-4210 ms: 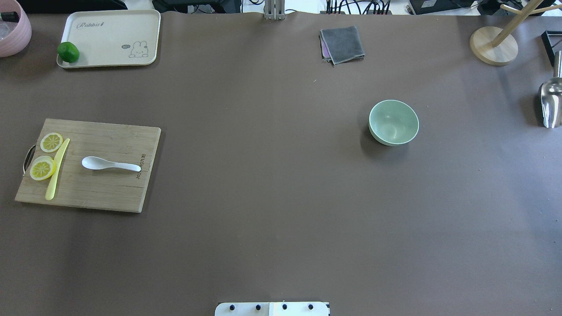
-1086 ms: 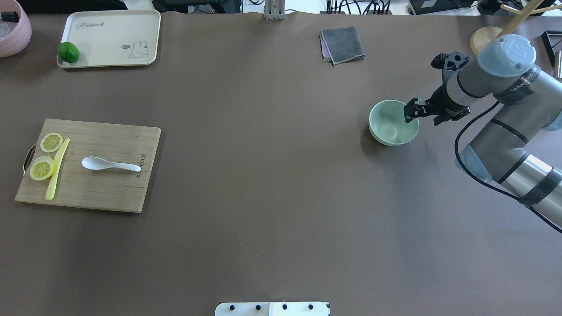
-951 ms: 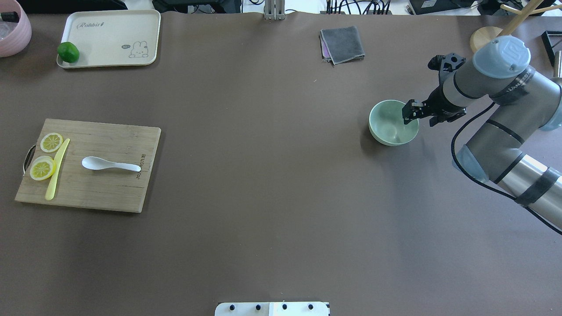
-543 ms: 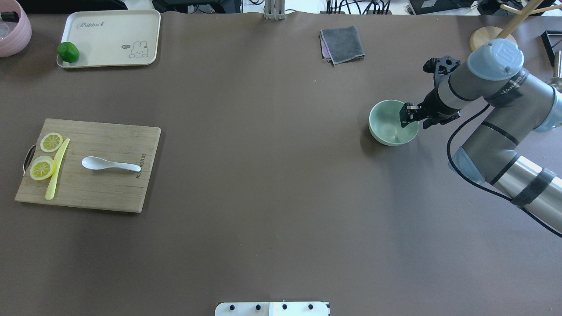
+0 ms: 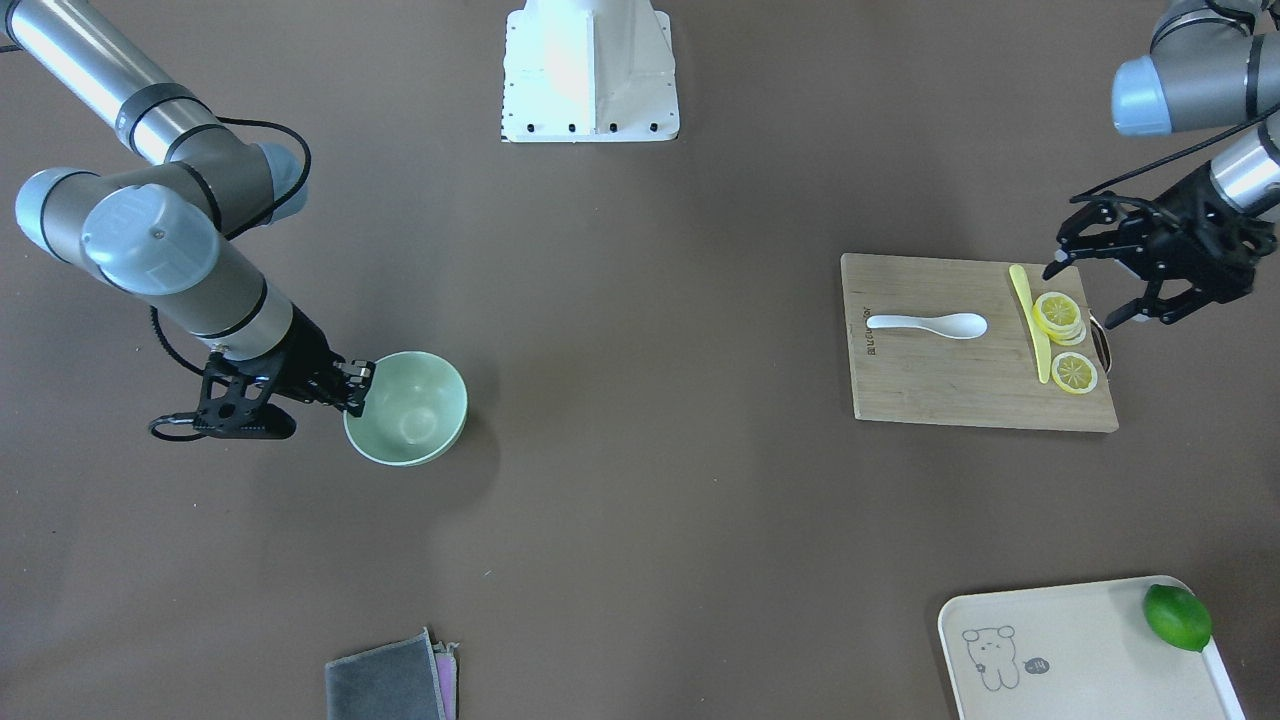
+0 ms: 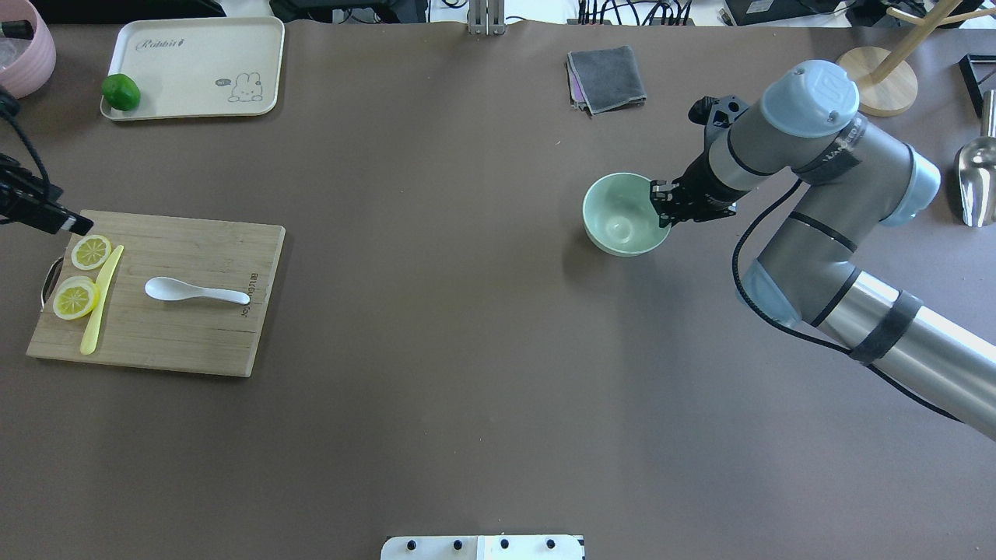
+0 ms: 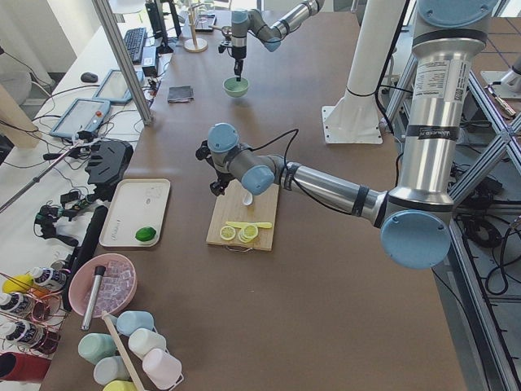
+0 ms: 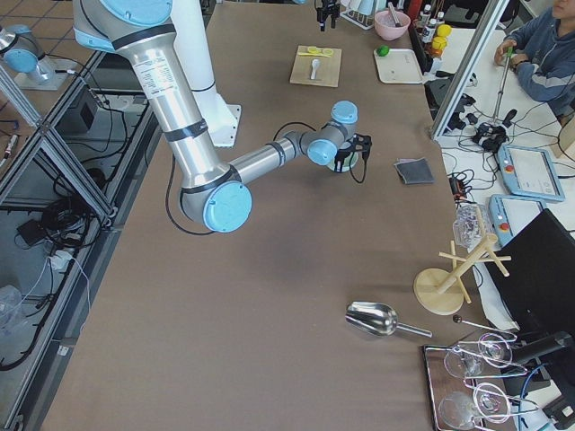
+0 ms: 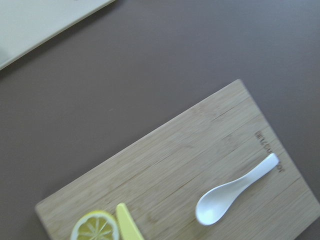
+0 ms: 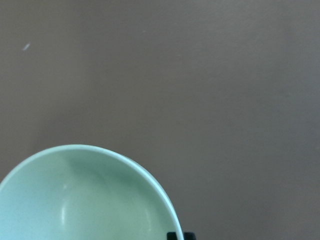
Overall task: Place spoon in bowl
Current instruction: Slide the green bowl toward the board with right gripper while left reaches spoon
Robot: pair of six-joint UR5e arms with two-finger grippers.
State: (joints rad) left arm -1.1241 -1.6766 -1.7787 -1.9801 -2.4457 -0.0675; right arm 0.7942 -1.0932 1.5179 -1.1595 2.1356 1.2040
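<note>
Pincers: my right pincer clamps the bowl rim; left pincer wide, empty, beside board; tray reads "Rabbit".

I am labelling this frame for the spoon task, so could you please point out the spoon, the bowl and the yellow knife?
spoon (image 6: pixel 198 292): overhead exterior view, on the handle near the scoop.
bowl (image 6: pixel 622 218): overhead exterior view, on its bare inner wall.
yellow knife (image 6: pixel 102 299): overhead exterior view, on the middle of its length.

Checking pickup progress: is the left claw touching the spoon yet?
Apart. The front-facing view shows the left claw open by the lemon slices at the cutting board's end, while the spoon lies alone mid-board, the yellow knife between them.
</note>
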